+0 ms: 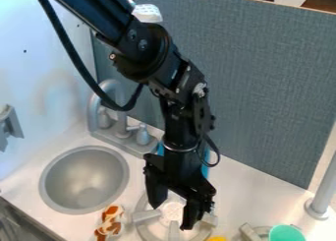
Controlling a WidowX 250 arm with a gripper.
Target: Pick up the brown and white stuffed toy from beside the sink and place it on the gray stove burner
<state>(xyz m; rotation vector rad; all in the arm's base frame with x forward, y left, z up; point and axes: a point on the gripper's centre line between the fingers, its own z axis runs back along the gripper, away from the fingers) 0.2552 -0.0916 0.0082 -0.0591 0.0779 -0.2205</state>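
The gripper (172, 216) is open wide over the gray stove burner (146, 216), out from the back edge of the white counter (253, 198). Moving slow should keep its tips from bumping the bars.

A round sink (84, 178) is sitting at the left, with a gray faucet (123, 129) standing just beyond it. A brown-and-white toy (111, 223) is lying at the near edge. At the near right, a green cup (287, 233) is showing near a gray post (324, 188).
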